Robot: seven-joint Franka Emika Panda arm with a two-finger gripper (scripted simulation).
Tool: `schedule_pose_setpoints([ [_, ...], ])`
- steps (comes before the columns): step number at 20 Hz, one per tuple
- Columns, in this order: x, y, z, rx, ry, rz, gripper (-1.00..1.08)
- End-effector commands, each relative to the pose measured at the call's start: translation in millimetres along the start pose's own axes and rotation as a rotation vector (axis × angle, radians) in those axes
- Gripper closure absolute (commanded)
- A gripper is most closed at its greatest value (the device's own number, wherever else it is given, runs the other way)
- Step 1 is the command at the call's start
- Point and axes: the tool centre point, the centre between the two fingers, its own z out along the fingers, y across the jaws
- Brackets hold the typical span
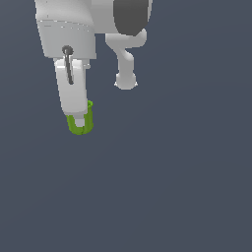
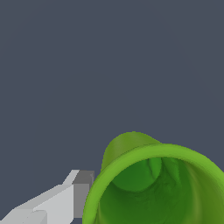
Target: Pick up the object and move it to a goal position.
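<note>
Arm hangs near-vertical, its jaws wide open at the green cup (image 1: pixel 82 124), one finger (image 2: pixel 65 199) against its rim

The scene is being viewed from off the arm, near; the green cup (image 1: pixel 81 123) (image 2: pixel 153 183) is being shared with the closer wrist view.
</note>
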Motion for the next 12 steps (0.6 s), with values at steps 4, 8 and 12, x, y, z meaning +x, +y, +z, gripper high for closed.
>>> schedule_pose_setpoints([
  [4, 28, -17, -72, 0.074, 0.038, 0.022, 1.08],
  [8, 38, -23, -101, 0.104, 0.053, 0.03, 1.08],
  [12, 41, -25, -110, 0.113, 0.058, 0.032, 1.08],
])
